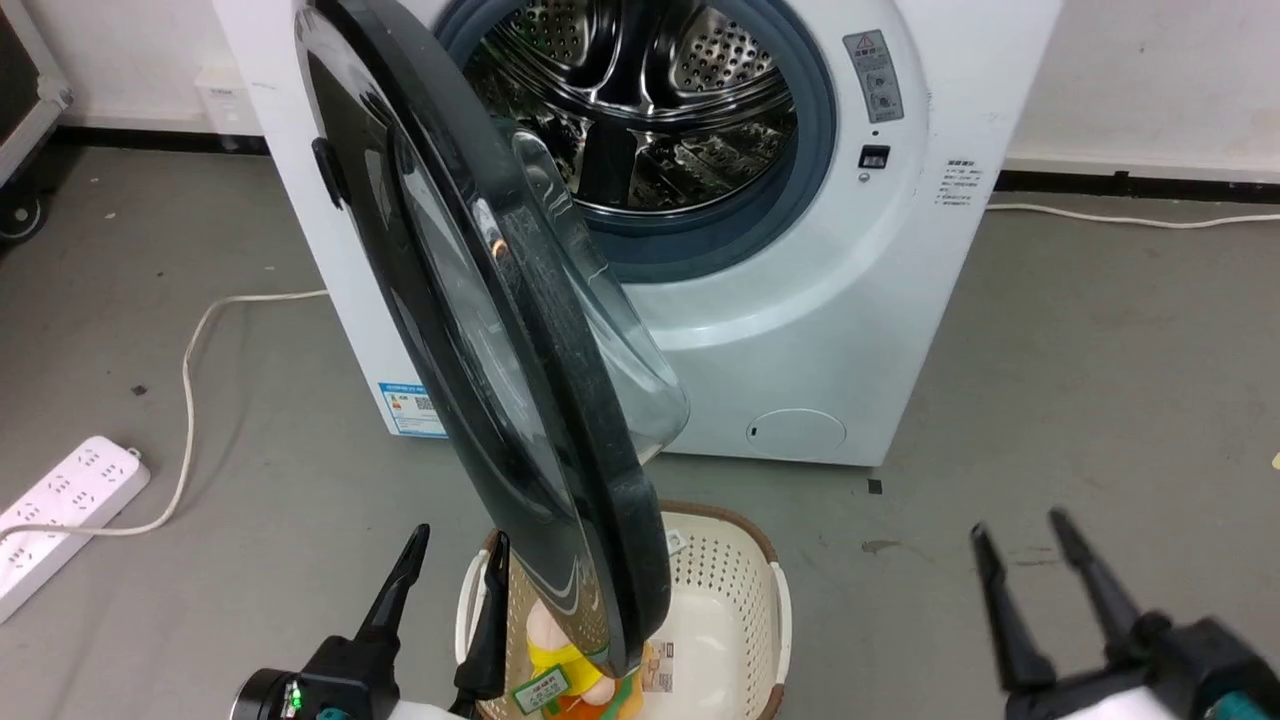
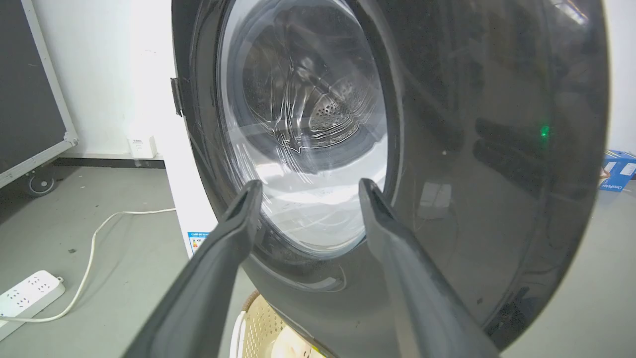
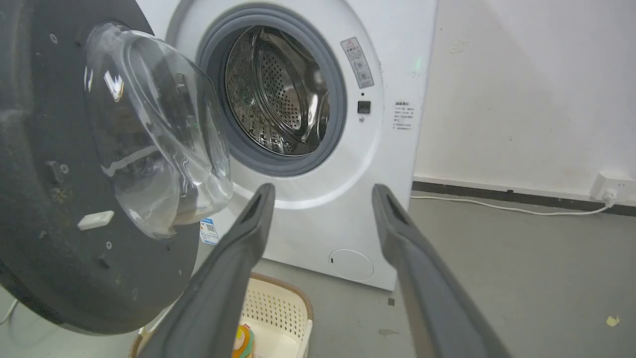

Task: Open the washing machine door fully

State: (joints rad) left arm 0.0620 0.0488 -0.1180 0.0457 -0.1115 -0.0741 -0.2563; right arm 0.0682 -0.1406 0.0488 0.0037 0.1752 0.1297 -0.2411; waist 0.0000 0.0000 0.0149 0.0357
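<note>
**Door swung out, both grippers released**

The door (image 1: 450, 300) stands swung out from the washer (image 1: 800, 300) on its hinge at the robot's left. In the head view it is seen almost edge-on. Its glossy black outer face turns toward the left, and its clear glass bowl (image 1: 640, 370) bulges to the right, toward the drum (image 1: 650, 100). The drum mouth is fully uncovered, with its grey rubber ring in plain sight. The right wrist view shows the door's matte black back with its screws.

The door's lower rim hangs over a cream perforated basket (image 1: 730, 580) on the floor (image 1: 1100, 400). Some coloured items lie in the basket.

The left gripper (image 1: 460, 537) is released, its jaws spread wide, and it holds nothing. It sits low, just beside the door's outer face near the lower rim. In the left wrist view its fingers point at the window. I cannot tell whether a finger touches the door.

The right gripper (image 1: 1018, 523) is also released and empty. It is over bare floor to the right, well apart from the door.

A white power strip (image 1: 60, 510) lies on the floor at the left.
</note>
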